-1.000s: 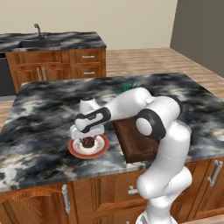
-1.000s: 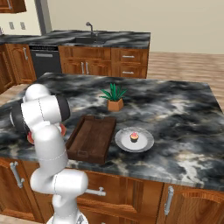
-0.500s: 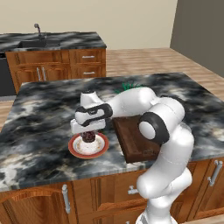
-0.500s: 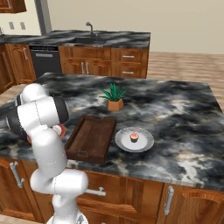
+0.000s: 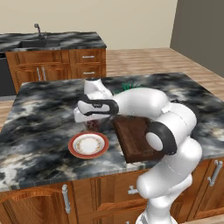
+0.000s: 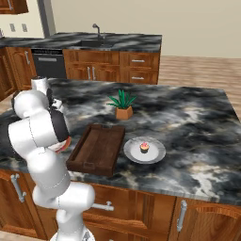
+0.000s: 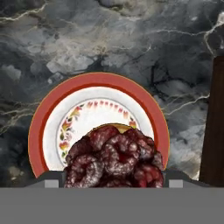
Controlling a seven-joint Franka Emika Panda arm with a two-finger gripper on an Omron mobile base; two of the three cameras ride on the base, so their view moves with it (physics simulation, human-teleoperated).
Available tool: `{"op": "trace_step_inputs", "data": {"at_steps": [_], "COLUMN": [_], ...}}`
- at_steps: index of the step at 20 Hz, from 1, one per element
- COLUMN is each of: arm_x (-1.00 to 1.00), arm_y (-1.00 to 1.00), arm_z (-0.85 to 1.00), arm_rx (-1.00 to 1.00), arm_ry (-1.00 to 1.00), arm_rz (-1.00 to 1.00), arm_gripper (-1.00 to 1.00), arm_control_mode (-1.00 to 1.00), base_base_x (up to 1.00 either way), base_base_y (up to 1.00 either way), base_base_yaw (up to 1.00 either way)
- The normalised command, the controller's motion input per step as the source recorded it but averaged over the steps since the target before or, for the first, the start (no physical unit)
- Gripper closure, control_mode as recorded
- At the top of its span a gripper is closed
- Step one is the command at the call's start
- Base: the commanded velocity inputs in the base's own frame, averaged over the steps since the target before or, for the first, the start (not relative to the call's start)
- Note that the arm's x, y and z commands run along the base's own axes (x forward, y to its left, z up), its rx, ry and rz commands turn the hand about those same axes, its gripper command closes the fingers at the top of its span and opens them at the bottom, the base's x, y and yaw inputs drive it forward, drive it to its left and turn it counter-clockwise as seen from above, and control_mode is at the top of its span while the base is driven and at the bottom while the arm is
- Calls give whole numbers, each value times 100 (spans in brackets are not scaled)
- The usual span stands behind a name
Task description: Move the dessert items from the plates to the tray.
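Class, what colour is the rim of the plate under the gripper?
Red, around a cream centre with a floral ring; the plate shows best in the hand view.

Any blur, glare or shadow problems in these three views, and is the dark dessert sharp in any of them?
Left base view: soft, low detail; the dark maroon lump is a smudge under the gripper. Right base view: even light, no glare, the small pink-topped cupcake readable. Hand view: sharpest, lump texture crisp above the red-rimmed round plate.
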Motion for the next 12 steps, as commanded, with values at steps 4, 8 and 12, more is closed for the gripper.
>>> {"op": "trace_step_inputs", "data": {"at_steps": [4, 8, 12], "arm_x": [-1, 0, 5], "arm_y": [-70, -82, -89], "arm_z": [37, 31, 8], "arm_rx": [3, 4, 1], "arm_ry": [-20, -14, -2], "arm_rz": [-7, -13, -20], "arm_gripper": [100, 100, 100], "arm_control_mode": [-100, -100, -100], "base_base_x": [0, 0, 0], "base_base_y": [0, 0, 0], "base_base_yaw": [0, 0, 0]}}
